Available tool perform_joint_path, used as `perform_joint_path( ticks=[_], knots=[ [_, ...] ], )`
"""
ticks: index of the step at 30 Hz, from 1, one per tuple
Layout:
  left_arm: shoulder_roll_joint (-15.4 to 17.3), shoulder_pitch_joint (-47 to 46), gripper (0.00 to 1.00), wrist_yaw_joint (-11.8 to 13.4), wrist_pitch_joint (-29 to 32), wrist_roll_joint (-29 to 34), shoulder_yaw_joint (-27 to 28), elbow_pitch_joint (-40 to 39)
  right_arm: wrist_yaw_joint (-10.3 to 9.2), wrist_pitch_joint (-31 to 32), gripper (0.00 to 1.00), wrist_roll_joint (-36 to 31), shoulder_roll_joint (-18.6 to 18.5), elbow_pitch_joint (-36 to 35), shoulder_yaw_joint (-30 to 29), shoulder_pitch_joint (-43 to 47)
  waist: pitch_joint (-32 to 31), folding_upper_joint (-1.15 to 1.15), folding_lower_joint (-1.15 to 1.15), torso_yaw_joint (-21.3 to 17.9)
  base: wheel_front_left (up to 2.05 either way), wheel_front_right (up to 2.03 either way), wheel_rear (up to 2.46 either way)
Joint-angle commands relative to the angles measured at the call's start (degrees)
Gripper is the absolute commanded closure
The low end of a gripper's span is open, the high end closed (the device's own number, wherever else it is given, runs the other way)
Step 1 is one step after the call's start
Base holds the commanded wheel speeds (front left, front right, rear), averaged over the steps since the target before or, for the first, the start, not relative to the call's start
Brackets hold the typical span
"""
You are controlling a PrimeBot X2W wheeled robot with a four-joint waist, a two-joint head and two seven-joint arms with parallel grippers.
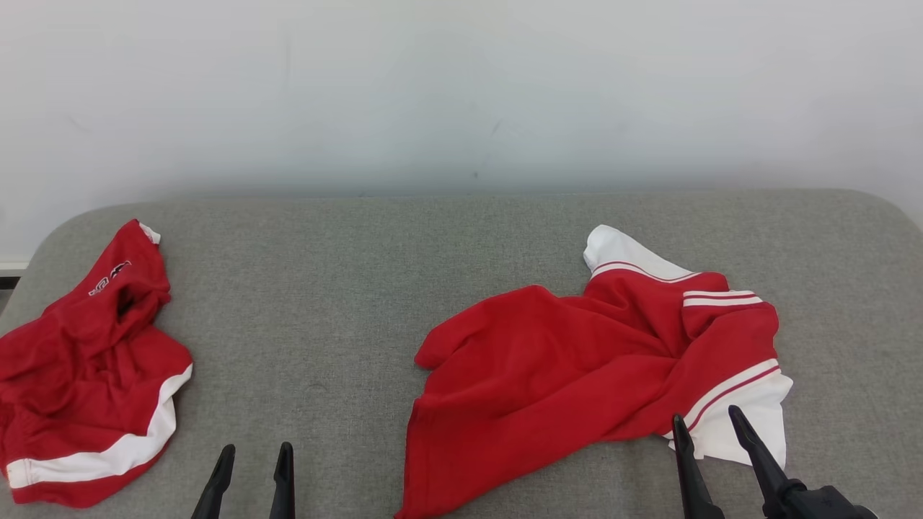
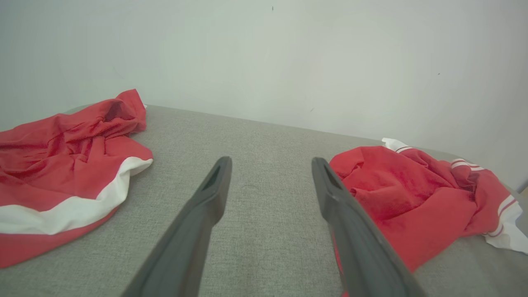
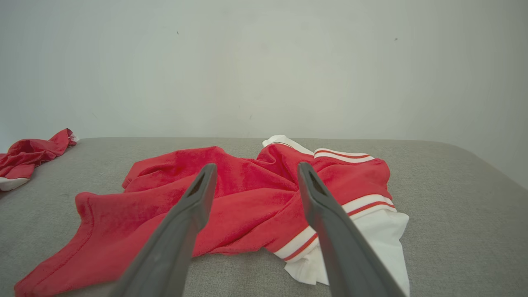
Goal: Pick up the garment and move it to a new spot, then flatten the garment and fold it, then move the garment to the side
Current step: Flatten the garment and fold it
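Observation:
A crumpled red garment with white striped trim (image 1: 577, 367) lies on the right half of the grey surface (image 1: 360, 288); it also appears in the left wrist view (image 2: 412, 194) and in the right wrist view (image 3: 247, 206). My right gripper (image 1: 705, 424) stands open at the garment's near right edge, its fingertips over the white trim, holding nothing. In the right wrist view the right gripper (image 3: 253, 173) frames the garment's middle. My left gripper (image 1: 254, 455) is open over bare surface, left of the garment, and empty; the left gripper (image 2: 270, 165) in its wrist view points at bare grey fabric.
A second crumpled red garment with a white band (image 1: 86, 375) lies at the surface's left edge, also visible in the left wrist view (image 2: 66, 173). A pale wall (image 1: 461, 94) rises behind the surface. Bare grey fabric lies between the two garments.

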Motion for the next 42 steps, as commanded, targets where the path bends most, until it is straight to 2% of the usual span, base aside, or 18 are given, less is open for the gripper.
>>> perform_joint_path(
  ticks=[1, 11, 17, 25, 27, 32, 36, 42],
  knots=[
    [0.0, 0.9, 0.0, 0.1, 0.0, 0.2, 0.2, -0.1, 0.01, -0.2, 0.0, -0.1, 0.3, -0.4, -0.1, 0.4, -0.2, 0.0, 0.01, 0.2, 0.0, 0.0, 0.0],
    [0.0, 0.6, 0.0, 0.0, 0.0, 0.3, 0.0, 0.2, 0.01, 0.3, 0.0, -1.2, 0.5, -1.5, -0.2, 0.7, -0.1, 0.0, 0.01, 0.7, 0.0, 0.0, 0.0],
    [0.0, -2.4, 0.0, -0.3, 0.0, -3.9, -3.9, 7.1, 0.01, 0.4, 0.0, -0.5, 0.7, -1.5, -0.4, 0.6, 0.2, 0.0, 0.01, -0.1, 0.0, 0.0, 0.0],
    [1.2, -17.5, 0.0, -0.3, 12.9, -12.1, -15.5, 20.5, 0.01, 0.0, 0.0, -0.6, 0.8, -1.6, 0.5, -0.4, 1.3, 0.0, 0.01, -3.0, 0.0, 0.0, 0.0],
    [1.6, -20.0, 0.0, -0.3, 14.3, -13.4, -17.4, 22.8, 0.01, -0.1, 0.0, -0.5, 0.8, -1.4, 0.6, -0.7, 1.6, 0.0, 0.01, -4.1, 0.0, 0.0, 0.0],
    [1.6, -23.2, 0.0, -0.3, 14.5, -16.6, -18.6, 27.9, 0.01, -0.5, 0.0, -0.6, 0.8, -1.5, 0.4, -1.3, 2.4, 0.0, 0.01, -6.9, 0.0, 0.0, 0.0],
    [2.2, -24.2, 0.0, -0.3, 13.3, -16.8, -19.1, 31.0, 0.01, -0.6, 0.0, -0.2, 0.9, -1.1, 1.0, -1.4, 2.6, 0.0, 0.01, -8.4, 0.0, 0.0, 0.0],
    [1.9, -25.1, 0.0, -0.3, 11.8, -17.6, -19.7, 33.9, 0.01, -0.9, 0.0, 0.1, 0.9, -0.8, 0.7, -1.3, 2.5, 0.0, 0.01, -9.1, 0.0, 0.0, 0.0]
  ],
)
